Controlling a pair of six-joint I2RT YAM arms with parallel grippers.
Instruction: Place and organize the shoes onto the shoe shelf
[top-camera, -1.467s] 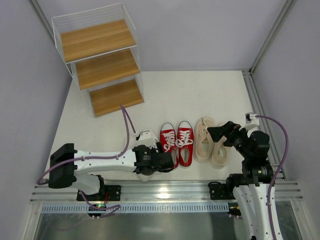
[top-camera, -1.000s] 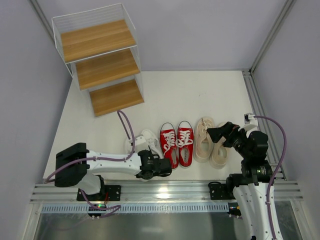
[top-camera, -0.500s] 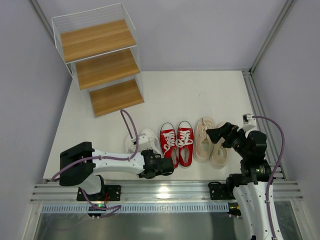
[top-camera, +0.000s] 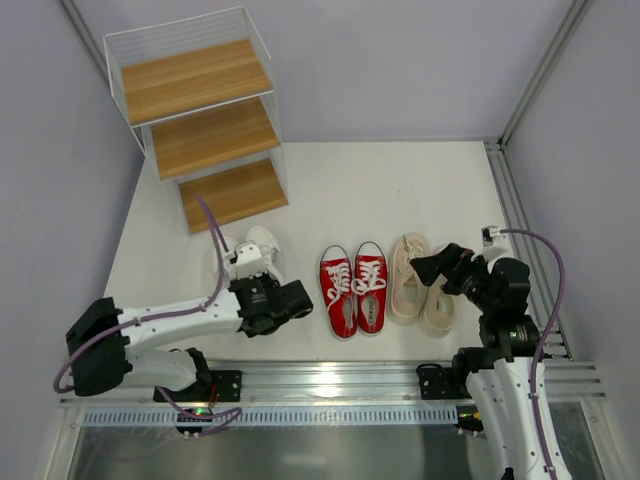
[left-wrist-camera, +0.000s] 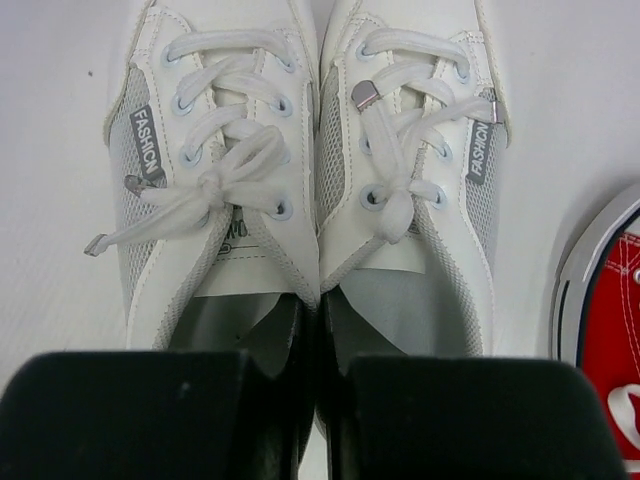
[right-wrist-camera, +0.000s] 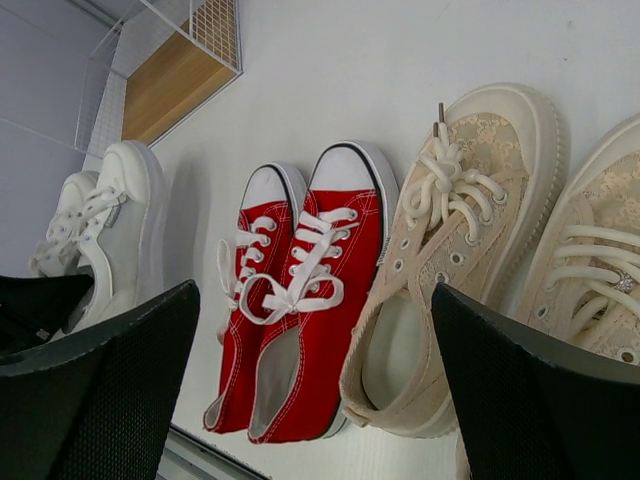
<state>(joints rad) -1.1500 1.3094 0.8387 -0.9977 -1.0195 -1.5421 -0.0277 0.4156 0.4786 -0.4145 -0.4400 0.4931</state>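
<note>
We are working on the white pair, and we think it is the first one, because the shoe shelf at the far left corner of the tabletop is showing three bare boards.

In the air, on the left, our left hand is pinching the white shoes. Its two fingers are nearly shut, squeezing the inner sides of both shoes together. Next, we think, this hand is needing to keep squeezing so neither slips, and carry them over to a board.

To the right, the red shoes and then the cream shoes are sitting side by side. Our right hand is hanging over the cream pair, wide open and holding nothing.

The top view is showing the shelf and the way to it, but not the pinch. The left wrist view is showing the pinch up close. The right wrist view is showing all three pairs in a row.
</note>
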